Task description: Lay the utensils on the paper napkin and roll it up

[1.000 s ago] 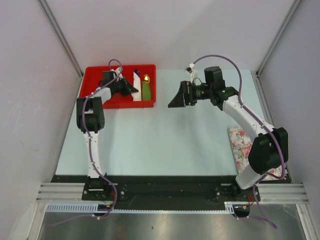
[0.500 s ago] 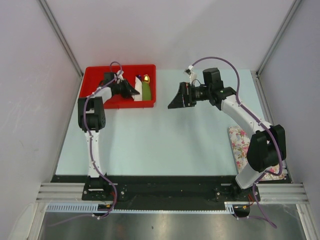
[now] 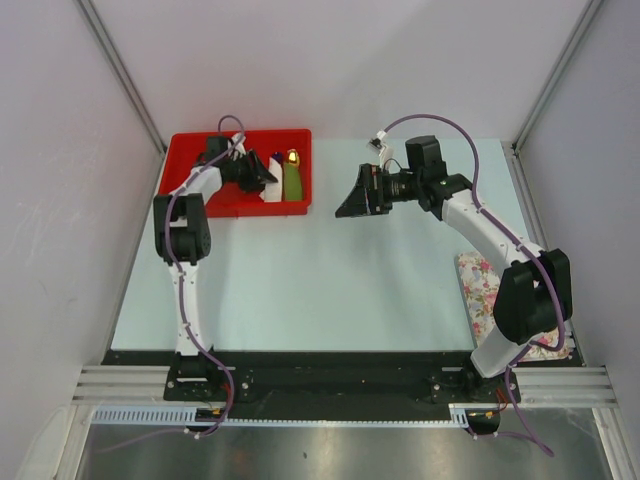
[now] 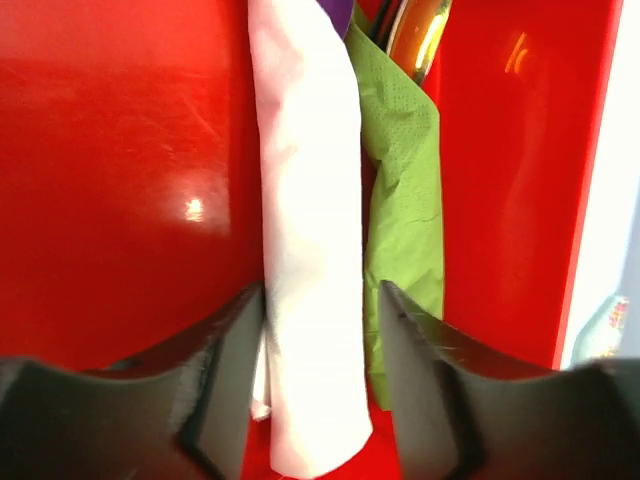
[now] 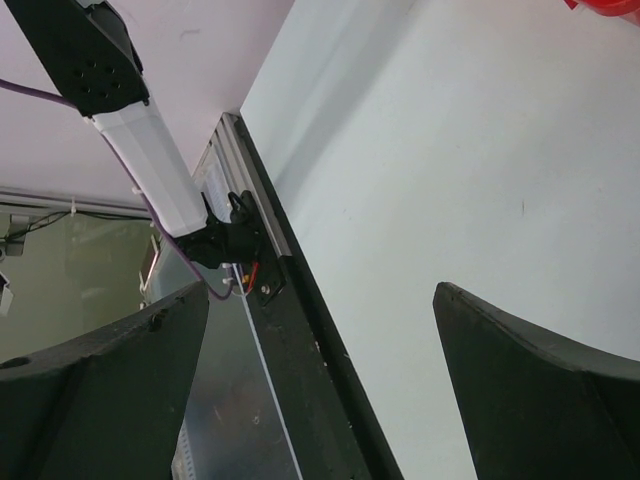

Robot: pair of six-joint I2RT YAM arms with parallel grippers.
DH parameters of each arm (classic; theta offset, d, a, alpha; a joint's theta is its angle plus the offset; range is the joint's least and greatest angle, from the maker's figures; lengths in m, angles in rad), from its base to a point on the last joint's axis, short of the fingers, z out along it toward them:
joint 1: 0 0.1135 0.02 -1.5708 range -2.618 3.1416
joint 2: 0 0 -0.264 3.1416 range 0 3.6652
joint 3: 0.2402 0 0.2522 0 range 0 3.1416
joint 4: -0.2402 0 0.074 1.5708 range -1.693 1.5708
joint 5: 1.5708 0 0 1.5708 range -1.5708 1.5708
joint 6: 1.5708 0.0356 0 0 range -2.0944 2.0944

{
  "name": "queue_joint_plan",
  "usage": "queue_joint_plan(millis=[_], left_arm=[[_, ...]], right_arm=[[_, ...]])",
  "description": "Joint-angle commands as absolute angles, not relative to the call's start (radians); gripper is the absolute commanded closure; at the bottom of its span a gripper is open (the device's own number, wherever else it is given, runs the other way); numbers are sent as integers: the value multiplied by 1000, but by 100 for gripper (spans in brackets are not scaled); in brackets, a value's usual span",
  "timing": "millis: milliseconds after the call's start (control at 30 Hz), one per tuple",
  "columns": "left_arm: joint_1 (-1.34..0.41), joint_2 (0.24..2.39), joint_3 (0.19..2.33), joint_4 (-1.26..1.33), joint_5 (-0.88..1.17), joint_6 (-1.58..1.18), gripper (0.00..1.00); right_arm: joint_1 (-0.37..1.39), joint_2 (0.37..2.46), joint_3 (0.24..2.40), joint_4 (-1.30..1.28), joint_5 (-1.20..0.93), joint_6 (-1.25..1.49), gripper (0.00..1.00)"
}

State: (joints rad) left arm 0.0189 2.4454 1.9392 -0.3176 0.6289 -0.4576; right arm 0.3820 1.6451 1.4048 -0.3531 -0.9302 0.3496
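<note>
The paper napkin [image 4: 305, 200] is a rolled white tube lying in the red tray [image 4: 120, 200], also seen from above [image 3: 272, 188]. Of the utensils, only a purple tip [image 4: 335, 8] shows, sticking out of the roll's far end. The rest is hidden inside. My left gripper [image 4: 320, 300] is open and straddles the roll's near end, with a thin gap on the right side. From above, the left gripper [image 3: 262, 178] sits inside the tray. My right gripper [image 3: 352, 195] hovers wide open over the table with nothing between its fingers [image 5: 320, 290].
A green rolled napkin [image 4: 400, 200] with a gold tip [image 4: 420, 30] lies against the white roll's right side. The tray's right wall [image 4: 590, 200] is close by. A flower-printed cloth [image 3: 485, 290] lies at the table's right edge.
The left jaws have opened off the white roll, which stays lying in the tray. The left wrist shifted slightly toward the tray's back. The right arm barely moved.
</note>
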Motion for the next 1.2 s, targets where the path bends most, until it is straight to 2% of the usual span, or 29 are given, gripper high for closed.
queue_joint_plan(millis=[0, 200, 233, 267, 300, 333, 467, 733, 833, 933, 1167], left_arm=[[9, 2392, 1971, -414, 502, -368, 39], [8, 2317, 1980, -443, 390, -330, 32], [8, 2303, 1989, -452, 382, -302, 22], [8, 2292, 2011, -466, 356, -284, 14], [8, 2266, 2060, -494, 342, -249, 11], [6, 2249, 2081, -506, 328, -229, 1], [8, 2114, 2154, -552, 282, -132, 0], [6, 1893, 2244, -756, 412, -38, 0], [8, 1774, 2165, -788, 574, -14, 0], [8, 1668, 2045, -789, 644, -31, 0], [6, 1418, 1663, -762, 669, -25, 0]], right_arm=[[379, 1652, 1416, -325, -957, 365, 0], [377, 1635, 1439, -356, -951, 328, 0], [377, 1634, 1456, -377, -948, 318, 0], [374, 1631, 1466, -391, -946, 289, 0], [365, 1623, 1479, -405, -933, 278, 0], [356, 1617, 1494, -419, -927, 269, 0], [296, 1583, 1517, -451, -891, 229, 0], [106, 1487, 1520, -564, -787, 150, 0], [43, 1444, 1470, -590, -767, 155, 0], [-46, 1394, 1413, -636, -764, 160, 0], [-156, 1296, 1249, -784, -678, 13, 0]])
